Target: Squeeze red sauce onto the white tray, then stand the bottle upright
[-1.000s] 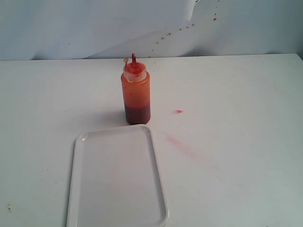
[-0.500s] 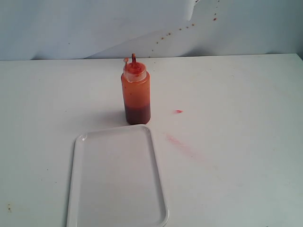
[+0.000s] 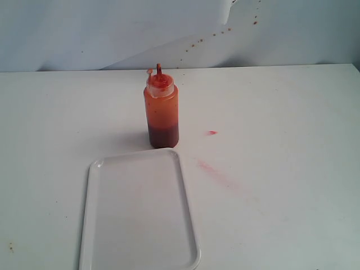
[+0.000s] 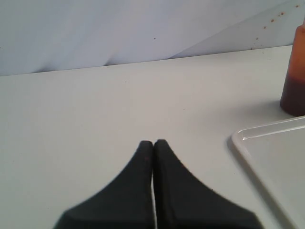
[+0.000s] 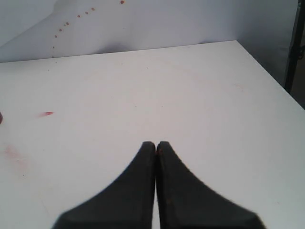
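The bottle (image 3: 161,109) stands upright on the table just behind the white tray (image 3: 139,211), its red nozzle pointing up and dark red sauce (image 3: 163,136) settled at its bottom. The tray's surface is bare, with no sauce on it. In the left wrist view the bottle (image 4: 295,76) and a corner of the tray (image 4: 276,152) show off to one side of my left gripper (image 4: 153,143), which is shut on nothing. My right gripper (image 5: 156,144) is also shut and empty above bare table. Neither gripper appears in the exterior view.
A small red drop (image 3: 212,133) and a faint pinkish smear (image 3: 211,169) mark the table to the right of the bottle. The table's right edge (image 5: 267,71) shows in the right wrist view. A pale speckled backdrop rises behind the table.
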`<state>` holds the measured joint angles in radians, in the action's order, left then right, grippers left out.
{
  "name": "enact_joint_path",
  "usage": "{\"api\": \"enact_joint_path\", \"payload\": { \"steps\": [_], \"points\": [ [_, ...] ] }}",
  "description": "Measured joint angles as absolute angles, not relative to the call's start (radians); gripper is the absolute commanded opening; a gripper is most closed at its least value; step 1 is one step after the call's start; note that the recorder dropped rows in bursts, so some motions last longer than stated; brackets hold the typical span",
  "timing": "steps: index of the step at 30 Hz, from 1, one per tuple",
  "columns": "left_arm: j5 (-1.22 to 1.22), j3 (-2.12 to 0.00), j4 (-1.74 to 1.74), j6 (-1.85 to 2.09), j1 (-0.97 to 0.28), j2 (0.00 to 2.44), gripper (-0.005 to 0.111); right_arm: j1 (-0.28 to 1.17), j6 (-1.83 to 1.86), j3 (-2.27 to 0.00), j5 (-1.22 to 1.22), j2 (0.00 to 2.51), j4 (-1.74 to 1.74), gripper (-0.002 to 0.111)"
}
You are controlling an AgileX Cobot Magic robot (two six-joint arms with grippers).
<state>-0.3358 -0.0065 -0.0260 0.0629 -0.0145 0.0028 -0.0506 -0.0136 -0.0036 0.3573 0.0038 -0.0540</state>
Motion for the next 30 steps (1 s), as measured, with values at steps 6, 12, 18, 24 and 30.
{"api": "enact_joint_path", "payload": {
  "steps": [6,12,18,24,30],
  "points": [
    [-0.336,-0.006,-0.026,0.063,-0.015,0.003,0.000,-0.051,-0.014,-0.004,0.357,0.004,-0.054,0.000],
    [-0.336,-0.006,-0.026,0.063,-0.015,0.003,0.000,-0.051,-0.014,-0.004,0.357,0.004,-0.054,0.000],
    [-0.336,-0.006,-0.026,0.063,-0.015,0.003,0.000,-0.051,-0.014,-0.004,0.357,0.004,-0.054,0.000],
    [-0.336,-0.006,-0.026,0.063,-0.015,0.003,0.000,-0.051,-0.014,-0.004,0.357,0.004,-0.054,0.000],
    [-0.336,-0.006,-0.052,0.063,-0.015,0.003,0.000,-0.051,-0.014,-0.004,0.357,0.004,-0.054,0.000]
  ]
}}
